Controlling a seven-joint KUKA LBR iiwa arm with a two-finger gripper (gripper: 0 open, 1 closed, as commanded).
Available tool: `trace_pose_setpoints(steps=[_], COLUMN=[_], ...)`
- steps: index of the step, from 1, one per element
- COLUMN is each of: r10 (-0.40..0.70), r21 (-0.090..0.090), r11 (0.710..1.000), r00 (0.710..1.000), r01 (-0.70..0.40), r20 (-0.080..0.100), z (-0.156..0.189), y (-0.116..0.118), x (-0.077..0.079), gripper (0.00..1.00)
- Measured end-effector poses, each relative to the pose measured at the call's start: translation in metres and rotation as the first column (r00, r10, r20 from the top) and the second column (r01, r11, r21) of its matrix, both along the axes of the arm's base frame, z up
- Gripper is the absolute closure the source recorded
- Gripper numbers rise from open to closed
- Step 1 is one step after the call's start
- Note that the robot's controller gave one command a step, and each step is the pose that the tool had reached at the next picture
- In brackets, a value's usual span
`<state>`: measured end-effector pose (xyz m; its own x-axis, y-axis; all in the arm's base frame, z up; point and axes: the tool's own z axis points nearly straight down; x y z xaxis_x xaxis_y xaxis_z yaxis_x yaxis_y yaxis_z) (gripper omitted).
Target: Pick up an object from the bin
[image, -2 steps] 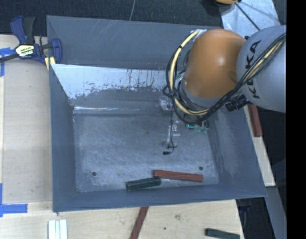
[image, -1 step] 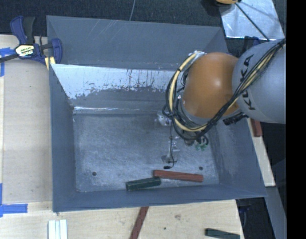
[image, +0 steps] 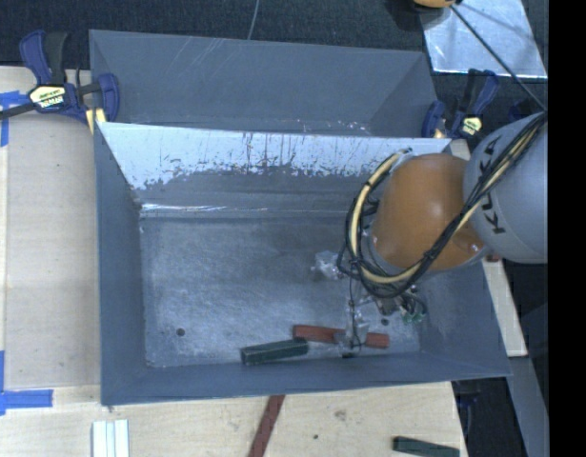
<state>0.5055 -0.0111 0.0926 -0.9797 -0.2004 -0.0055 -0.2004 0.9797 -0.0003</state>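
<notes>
My gripper (image: 353, 339) is down at the bin's floor near the front right, under the orange wrist cover. Its thin fingers stand over a flat red-brown strip (image: 316, 333) that lies along the front wall, and the strip's right end (image: 376, 341) shows on the far side of the fingers. The strip seems to pass between or just beneath the fingertips. A dark green bar-shaped thing (image: 273, 352) lies just left of it, close to the front wall.
The arm and its orange cover with looped cables hang over the bin's right side. The front wall rises right beside the gripper and the two things. A small dark speck lies on the floor at the left.
</notes>
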Motion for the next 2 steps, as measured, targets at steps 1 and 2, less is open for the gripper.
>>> trace_pose_setpoints(steps=[1,2], r10=[0.099,0.282], r21=[-0.003,-0.002], r11=[0.995,0.959], r00=[0.995,0.959], r01=[-0.099,-0.282], r20=[-0.004,-0.003], z=[-0.011,-0.019], y=[-0.012,0.006], x=[-0.007,-0.012], gripper=[0.0,0.0])
